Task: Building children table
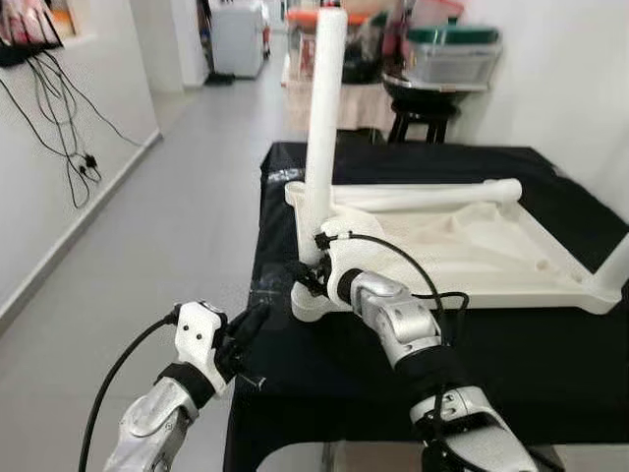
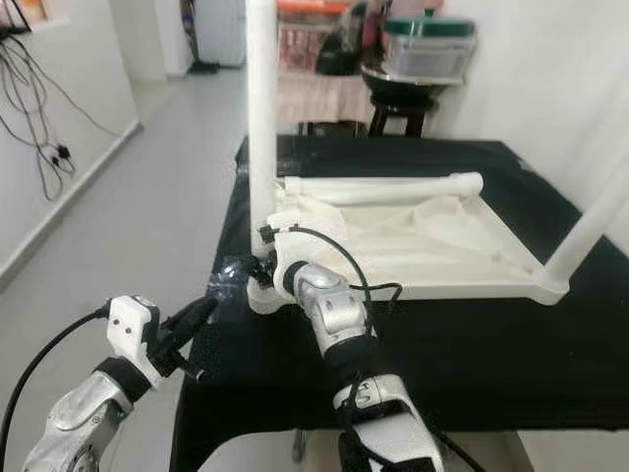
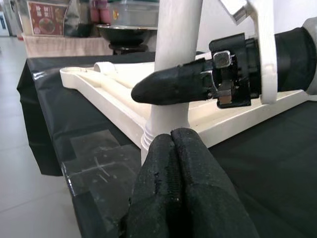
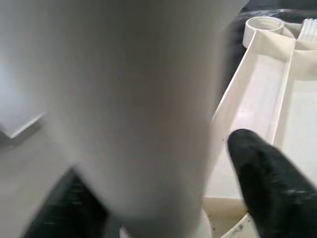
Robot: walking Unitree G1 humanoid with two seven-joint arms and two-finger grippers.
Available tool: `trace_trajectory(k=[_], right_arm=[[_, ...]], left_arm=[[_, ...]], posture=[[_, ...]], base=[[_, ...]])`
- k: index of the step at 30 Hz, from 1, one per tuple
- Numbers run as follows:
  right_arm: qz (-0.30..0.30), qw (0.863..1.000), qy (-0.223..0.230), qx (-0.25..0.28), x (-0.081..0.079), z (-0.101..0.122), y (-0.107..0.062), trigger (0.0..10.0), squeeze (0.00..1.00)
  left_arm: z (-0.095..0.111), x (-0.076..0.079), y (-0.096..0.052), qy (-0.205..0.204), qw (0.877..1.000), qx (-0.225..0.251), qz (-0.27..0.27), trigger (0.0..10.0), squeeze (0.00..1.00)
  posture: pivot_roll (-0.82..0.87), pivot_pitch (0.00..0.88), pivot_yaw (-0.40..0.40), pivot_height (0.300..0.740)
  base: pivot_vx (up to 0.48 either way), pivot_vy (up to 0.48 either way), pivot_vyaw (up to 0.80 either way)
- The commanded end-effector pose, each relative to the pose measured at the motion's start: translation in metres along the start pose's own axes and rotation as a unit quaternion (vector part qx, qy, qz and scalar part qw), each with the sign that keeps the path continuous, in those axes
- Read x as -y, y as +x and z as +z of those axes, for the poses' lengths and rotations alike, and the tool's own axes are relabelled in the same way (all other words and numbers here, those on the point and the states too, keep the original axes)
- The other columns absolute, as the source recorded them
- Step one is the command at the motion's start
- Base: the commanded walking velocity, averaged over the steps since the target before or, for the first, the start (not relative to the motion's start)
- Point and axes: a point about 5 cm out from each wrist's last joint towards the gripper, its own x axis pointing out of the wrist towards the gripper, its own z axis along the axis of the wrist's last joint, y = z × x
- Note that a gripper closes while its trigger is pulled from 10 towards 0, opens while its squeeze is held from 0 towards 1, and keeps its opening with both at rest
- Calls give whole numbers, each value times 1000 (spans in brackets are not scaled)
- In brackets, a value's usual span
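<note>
A white children's table top (image 1: 462, 246) lies upside down on a black-covered table (image 1: 324, 383). One white leg (image 1: 322, 128) stands upright in its near left corner socket. My right gripper (image 1: 307, 278) is open around the lower part of this leg (image 4: 133, 99), with a finger (image 4: 267, 173) on either side. A second leg (image 1: 432, 196) lies loose along the far rim. A third leg (image 2: 590, 226) stands at the near right corner. My left gripper (image 1: 259, 316) is shut and holds nothing, just off the black table's left edge, a short way from the near left leg (image 3: 173, 59).
Open grey floor (image 1: 167, 226) runs along the table's left side. Black cables (image 1: 69, 147) hang on the left wall. Behind the table stand a dark stool (image 1: 423, 123) with a metal bowl, storage boxes (image 1: 452, 54), and a white appliance (image 1: 236, 39) down the corridor.
</note>
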Motion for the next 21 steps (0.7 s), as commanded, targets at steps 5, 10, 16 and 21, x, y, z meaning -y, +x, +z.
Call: trace_trajectory(k=[5,10,16,21], right_arm=[[177,977,-89,73,9,42,-15,10000,0],[260,956,-124,52,20,42,-23,10000,0],[253,960,-119,19,27,42,-17,10000,0],[240,962,-127,-5,32,33,-16,0,0]], left_arm=[[-5,2,1,-12,1000,-2,0,10000,0],[-4,3,2,-14,1000,1,2,10000,0],[-4,5,2,-15,1000,4,2,10000,0],[-4,5,2,-15,1000,5,2,10000,0]], posture=[[87,0,-72,740],[96,0,-81,740],[102,0,-85,740],[103,0,-84,740]], base=[[0,0,0],[0,0,0],[0,0,0],[0,0,0]])
